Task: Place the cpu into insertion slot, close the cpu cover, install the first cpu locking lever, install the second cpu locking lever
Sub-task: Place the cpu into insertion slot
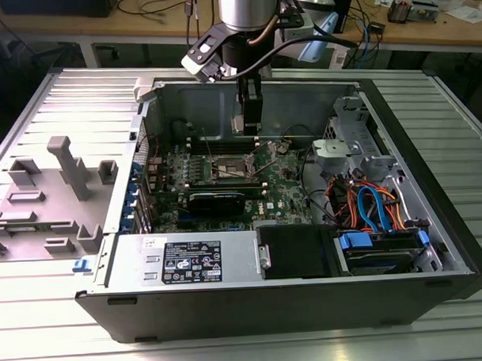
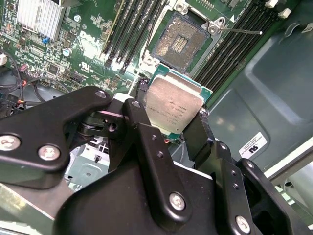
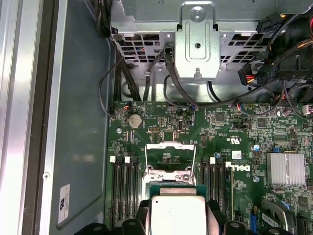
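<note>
Cpu [image 2: 175, 105] is clamped by its edges in the gripper [image 2: 170, 120], held over the green motherboard [image 2: 85, 58] near the uncovered insertion slot [image 2: 180, 41], its cpu cover [image 3: 168, 145] raised.

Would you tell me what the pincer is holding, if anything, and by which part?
The pincer holds the cpu, gripped by two opposite side edges.

exterior view: off the arm [image 1: 247, 10], high, tilted down into the open computer case [image 1: 207, 102]; far enough back to take in the whole case and the gripper [image 1: 251, 126].
first wrist view: faces straight down on the motherboard [image 3: 220, 127], close.
second wrist view: slants past the gripper links, very close.
overlap: both wrist views share the chip [image 2: 174, 106] and socket [image 2: 180, 41]; all three share the motherboard.
</note>
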